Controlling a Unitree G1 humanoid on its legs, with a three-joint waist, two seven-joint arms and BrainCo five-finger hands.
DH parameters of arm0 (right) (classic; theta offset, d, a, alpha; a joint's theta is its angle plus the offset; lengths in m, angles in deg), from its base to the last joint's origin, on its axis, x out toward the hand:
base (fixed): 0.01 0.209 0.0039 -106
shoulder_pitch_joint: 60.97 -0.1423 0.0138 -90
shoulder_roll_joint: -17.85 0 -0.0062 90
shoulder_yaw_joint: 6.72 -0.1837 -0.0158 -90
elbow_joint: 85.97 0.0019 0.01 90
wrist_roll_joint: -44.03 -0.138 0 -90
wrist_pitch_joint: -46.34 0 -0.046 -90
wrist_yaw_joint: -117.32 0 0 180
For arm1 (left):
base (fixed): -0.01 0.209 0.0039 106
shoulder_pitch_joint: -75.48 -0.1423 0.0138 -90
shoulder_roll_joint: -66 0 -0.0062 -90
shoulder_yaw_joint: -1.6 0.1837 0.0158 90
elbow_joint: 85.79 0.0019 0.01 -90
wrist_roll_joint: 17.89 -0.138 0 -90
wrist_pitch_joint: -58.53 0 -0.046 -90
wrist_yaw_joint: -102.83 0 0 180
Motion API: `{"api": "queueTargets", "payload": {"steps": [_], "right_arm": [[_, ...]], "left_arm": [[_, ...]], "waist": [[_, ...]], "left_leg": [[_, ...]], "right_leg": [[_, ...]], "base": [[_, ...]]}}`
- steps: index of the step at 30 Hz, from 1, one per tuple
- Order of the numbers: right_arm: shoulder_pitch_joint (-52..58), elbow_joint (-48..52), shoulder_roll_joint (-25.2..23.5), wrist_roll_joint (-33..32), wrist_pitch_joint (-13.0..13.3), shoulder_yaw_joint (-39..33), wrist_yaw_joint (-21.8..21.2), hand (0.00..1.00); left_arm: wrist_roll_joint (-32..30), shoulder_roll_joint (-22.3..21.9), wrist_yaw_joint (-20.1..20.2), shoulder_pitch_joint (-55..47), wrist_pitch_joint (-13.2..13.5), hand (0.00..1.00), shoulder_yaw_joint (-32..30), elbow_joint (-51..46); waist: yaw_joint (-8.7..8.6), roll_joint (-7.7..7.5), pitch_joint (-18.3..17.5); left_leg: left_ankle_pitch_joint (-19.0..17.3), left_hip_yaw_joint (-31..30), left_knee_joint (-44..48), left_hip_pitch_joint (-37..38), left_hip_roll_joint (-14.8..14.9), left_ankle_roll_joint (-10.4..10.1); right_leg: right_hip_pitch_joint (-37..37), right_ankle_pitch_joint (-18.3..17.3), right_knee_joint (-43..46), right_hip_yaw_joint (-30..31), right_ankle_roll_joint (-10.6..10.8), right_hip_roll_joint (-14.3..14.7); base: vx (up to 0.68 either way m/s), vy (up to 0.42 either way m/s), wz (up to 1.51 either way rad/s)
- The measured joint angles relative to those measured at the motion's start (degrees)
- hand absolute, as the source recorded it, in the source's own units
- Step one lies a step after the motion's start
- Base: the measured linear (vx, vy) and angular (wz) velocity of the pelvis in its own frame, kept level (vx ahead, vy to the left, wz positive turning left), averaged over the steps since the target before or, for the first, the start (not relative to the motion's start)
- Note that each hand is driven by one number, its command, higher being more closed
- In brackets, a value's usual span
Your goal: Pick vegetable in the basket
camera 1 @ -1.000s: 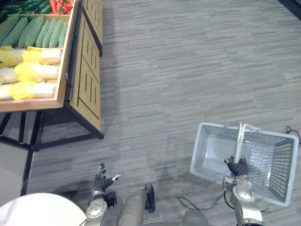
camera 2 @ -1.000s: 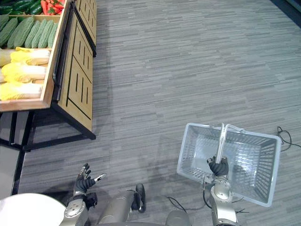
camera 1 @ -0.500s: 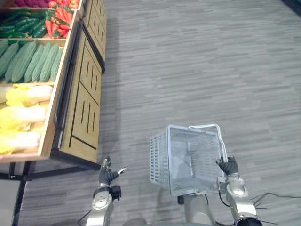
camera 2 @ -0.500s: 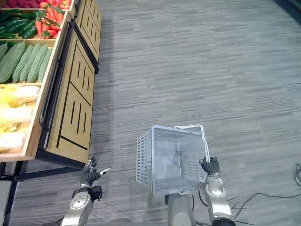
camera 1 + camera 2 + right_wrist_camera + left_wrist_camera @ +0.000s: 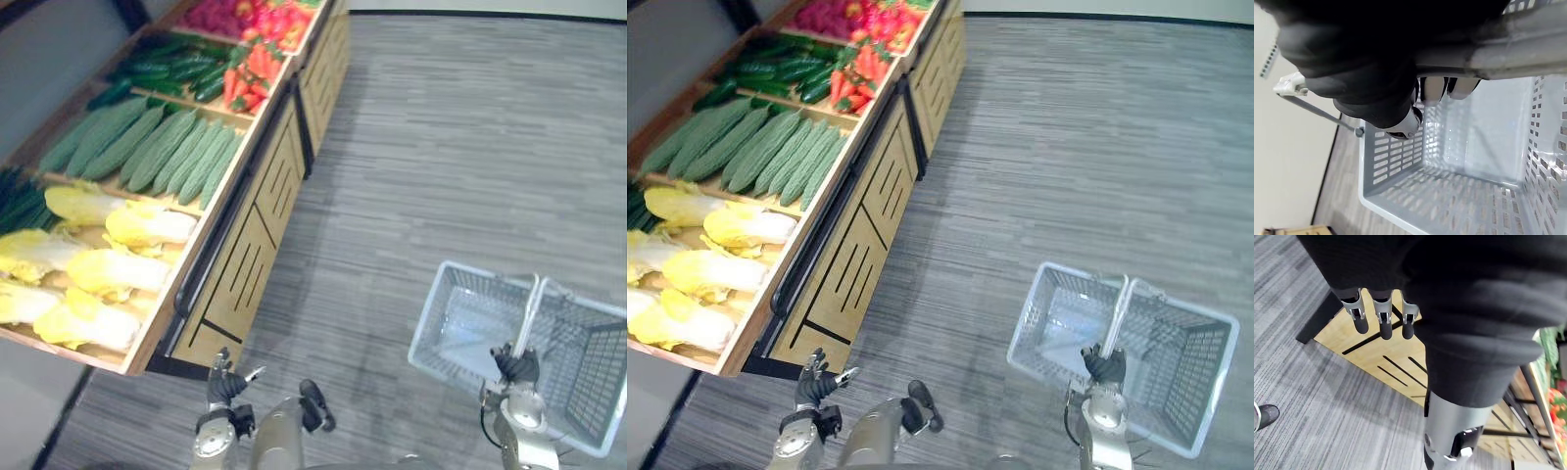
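Observation:
A grey plastic basket [image 5: 438, 325] hangs low on my right over the floor, and its inside [image 5: 1459, 196] holds nothing. My right hand [image 5: 516, 365] is shut on the basket's handle [image 5: 530, 311], fingers [image 5: 1432, 88] curled round the bar. On my left a wooden stand [image 5: 257, 257] carries the vegetables: yellow cabbages [image 5: 108, 269] nearest, ridged green gourds [image 5: 167, 152] behind them, then dark cucumbers [image 5: 167, 73] and red chillies [image 5: 250, 78]. My left hand [image 5: 227, 386] hangs open near the stand's front corner, its fingers [image 5: 1383, 324] straight and touching nothing.
The stand's slatted front panel [image 5: 1376, 357] and black metal frame [image 5: 211, 257] lie close to my left hand. Grey striped carpet [image 5: 441, 147] spreads to the right of the stand and beyond the basket.
The camera has turned toward the stand, which now shows more of its length. The basket has swung back to my right side, still held by the right hand. The left hand stays open.

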Motion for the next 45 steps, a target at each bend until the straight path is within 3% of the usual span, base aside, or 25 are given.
{"api": "queueTargets", "payload": {"steps": [1,2,4,7,9,10,11,12,13,14,17,19,21,22,23,28,34,41,45], "right_arm": [[0.8,-0.3,-0.3,0.0,-0.1,-0.1,0.0,1.0],[1.6,-0.5,-0.9,0.0,-0.1,0.0,-0.4,1.0],[1.4,-0.7,-1.8,0.0,-0.1,0.7,-1.1,1.0],[1.8,1.1,-3.0,-0.1,-0.1,2.4,-1.4,1.0],[3.6,4.5,-3.7,-0.1,0.3,2.4,-1.4,1.0],[5.0,5.9,-4.1,-0.3,0.7,2.3,-1.3,1.0],[7.9,7.0,-4.8,-0.8,1.7,2.3,-1.2,1.0],[8.7,6.7,-4.4,-1.0,1.7,2.0,-1.2,1.0],[9.2,7.5,-4.0,-1.4,1.8,2.0,-1.3,1.0],[9.0,8.7,-3.9,-1.6,2.4,2.1,-1.4,1.0],[9.0,8.9,-5.3,-2.9,2.4,2.3,-2.1,1.0],[9.6,8.9,-6.2,-3.4,2.3,2.3,-2.2,1.0],[10.5,8.0,-6.5,-3.7,2.3,2.3,-2.2,1.0],[10.4,7.6,-6.5,-4.1,2.3,2.2,-2.2,1.0],[10.1,7.0,-6.6,-4.6,2.3,2.0,-2.2,1.0],[10.1,4.4,-8.0,-4.7,2.2,0.0,-2.4,1.0],[9.9,2.5,-8.0,-4.6,2.2,-0.4,-2.9,1.0],[10.4,2.0,-7.8,-4.4,2.2,-0.3,-3.7,1.0],[10.5,2.0,-7.8,-4.1,2.2,-0.1,-3.7,1.0]], "left_arm": [[-0.1,0.1,0.0,0.0,-0.1,0.0,0.0,0.3],[-0.2,0.7,-0.1,-0.2,-0.1,0.0,0.0,0.4],[-0.7,1.4,-0.3,-0.2,-0.1,0.0,-0.1,1.6],[-0.7,1.3,-1.3,-0.2,-0.5,0.0,-0.5,1.9],[-0.7,1.1,-1.5,-0.7,-0.3,0.0,-0.3,1.8],[-0.7,1.2,-1.5,-0.7,-0.2,0.0,-0.2,1.7],[-0.7,2.2,-1.6,-0.7,0.2,0.0,-0.1,1.1],[-0.7,1.5,-1.6,-0.4,0.3,0.0,-0.1,1.7],[-0.7,0.1,-1.7,-1.0,0.3,0.0,-0.1,1.0],[-0.7,-0.4,-1.7,-1.1,0.3,0.0,0.0,1.0],[-0.8,-1.3,-1.3,-0.6,0.3,0.0,0.1,-0.3],[-0.8,-2.2,-1.1,-0.6,0.3,0.0,0.1,-1.0],[-0.8,-2.4,-0.4,-0.9,0.3,0.0,0.0,-1.1],[-0.8,-2.4,-0.4,-1.1,0.3,0.0,-0.1,-1.2],[-0.8,-2.3,-0.4,-1.8,0.2,0.0,-0.5,-1.4],[-0.8,-1.7,-0.3,-3.1,0.0,0.0,-1.3,-0.6],[-0.8,-0.3,-0.5,-2.3,0.0,0.0,-2.1,-0.4],[-0.6,1.1,-3.7,-2.7,1.1,0.0,-5.3,-20.7],[-0.7,0.9,-6.1,-1.6,2.3,0.0,-5.5,-27.2]], "waist": [[-0.25,0.08,0.0],[-1.28,0.14,0.0],[-1.87,0.37,0.0],[-2.4,0.5,0.1],[-2.78,0.75,0.1],[-2.82,0.5,0.0],[-2.95,-1.68,-0.7],[-2.36,-1.32,-0.5],[-1.03,0.2,-1.1],[-0.93,1.09,-1.4],[-1.57,1.62,-1.4],[-1.86,1.38,-1.2],[-1.48,0.76,-1.0],[-1.08,0.81,-1.0],[-0.82,0.89,-1.0],[-0.8,0.28,-1.6],[-1.07,-0.02,-3.2],[-1.04,0.45,-3.8],[-1.17,0.53,-3.9]], "left_leg": [[-0.4,-1.5,-1.4,2.0,-0.9,-0.1],[-1.2,-4.7,-3.3,5.4,-2.2,-0.1],[-1.4,-7.7,-5.7,10.6,-2.6,-0.2],[-1.4,-12.5,-8.0,16.7,-1.6,-0.4],[-2.7,-17.2,-6.8,17.8,-0.2,-2.7],[-4.3,-20.2,-5.5,17.4,0.2,-5.2],[-8.2,-24.1,-3.6,17.2,-0.4,-9.3],[-8.9,-26.2,-2.4,17.4,0.2,-10.0],[-9.2,-27.6,-0.6,16.4,2.7,-10.6],[-9.1,-28.9,0.8,14.9,3.4,-10.8],[-6.5,-27.8,0.9,12.5,6.9,-12.5],[-5.3,-21.1,1.3,11.6,9.9,-12.1],[-5.2,-9.4,1.0,11.6,12.4,-11.9],[-4.1,-6.1,0.7,11.6,13.0,-10.4],[-1.8,-2.6,-0.8,11.7,13.5,-10.2],[1.2,-0.9,-5.7,12.3,11.1,-13.4],[5.1,-1.9,-12.9,14.1,7.8,-12.8],[7.5,-4.2,-17.3,15.3,7.7,-13.2],[7.7,-4.4,-17.9,15.3,8.0,-13.1]], "right_leg": [[-1.9,3.9,7.4,1.4,-2.0,-1.2],[-7.3,2.0,20.2,6.0,-5.4,-2.1],[-15.5,-3.1,29.1,12.0,-6.6,0.1],[-25.7,-7.8,21.7,17.9,-7.2,5.7],[-29.0,-7.6,11.5,24.6,-6.8,10.6],[-29.6,-6.8,5.5,29.2,-5.7,12.6],[-29.0,0.8,-0.6,34.9,-4.2,13.1],[-28.7,-0.7,1.7,33.6,-5.6,13.4],[-28.3,-2.6,3.1,31.8,-6.7,14.1],[-28.3,-4.3,4.1,28.2,-8.0,13.6],[-25.7,-5.9,3.3,19.5,-10.1,11.8],[-22.5,-5.9,1.1,14.7,-10.9,10.8],[-19.2,-5.9,-1.6,11.3,-11.4,9.4],[-18.8,-5.9,-1.9,10.3,-11.4,9.0],[-18.7,-5.9,-2.2,9.2,-11.3,8.5],[-18.0,-3.6,-5.9,8.8,-9.0,7.0],[-17.0,-1.0,-9.8,9.1,-8.7,7.0],[-15.5,-0.9,-11.3,8.6,-8.8,8.4],[-15.8,-0.9,-11.3,9.8,-8.8,9.3]], "base": [[0.67,0.187,1.25],[0.54,0.082,1.03],[0.49,-0.043,0.99],[0.44,-0.148,0.95],[0.38,-0.281,1.35],[0.42,-0.445,2.15],[0.35,-0.381,2.06],[0.42,-0.441,1.77],[0.31,-0.321,1.06],[0.35,-0.382,1.15],[0.18,-0.271,1.5],[0.12,-0.252,1.56],[0.03,-0.131,1.18],[-0.03,-0.021,0.74],[-0.06,0.043,0.53],[-0.04,0.097,0.19],[0.01,0.05,0.08],[-0.03,-0.042,0.14],[-0.02,-0.041,-0.02]]}}
